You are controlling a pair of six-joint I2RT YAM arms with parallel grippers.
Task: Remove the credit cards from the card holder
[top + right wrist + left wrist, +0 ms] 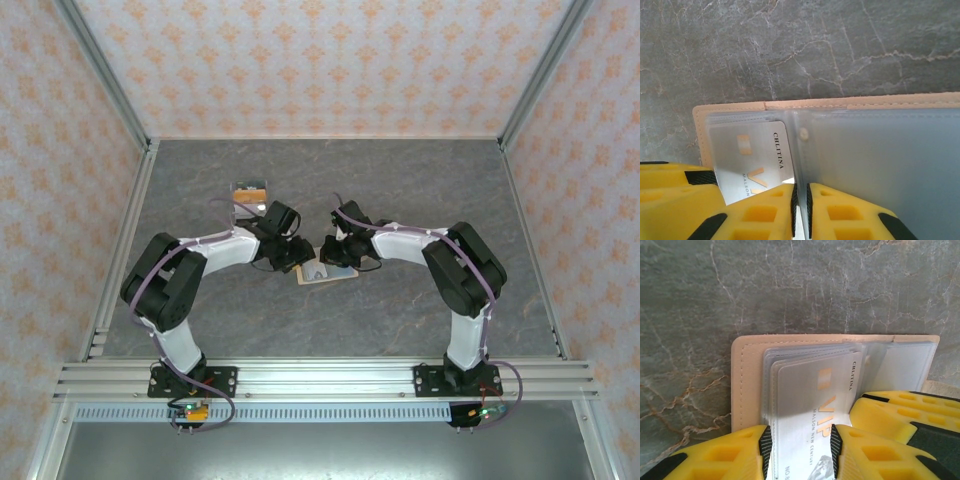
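Grey marble-look desk (400,190), ctr: beige leather folding card holder (747,385) spread open. Pocket holds grey-white plastic VIP card (805,410), betw. part-open left fingers (752,454); right fingers (775,215) pinched on holder's clear leaf.

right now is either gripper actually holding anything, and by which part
The right gripper pinches the card holder by its pale inner pocket sheet at the middle fold. The left gripper has its jaws apart over the grey-white card, no grip visible.
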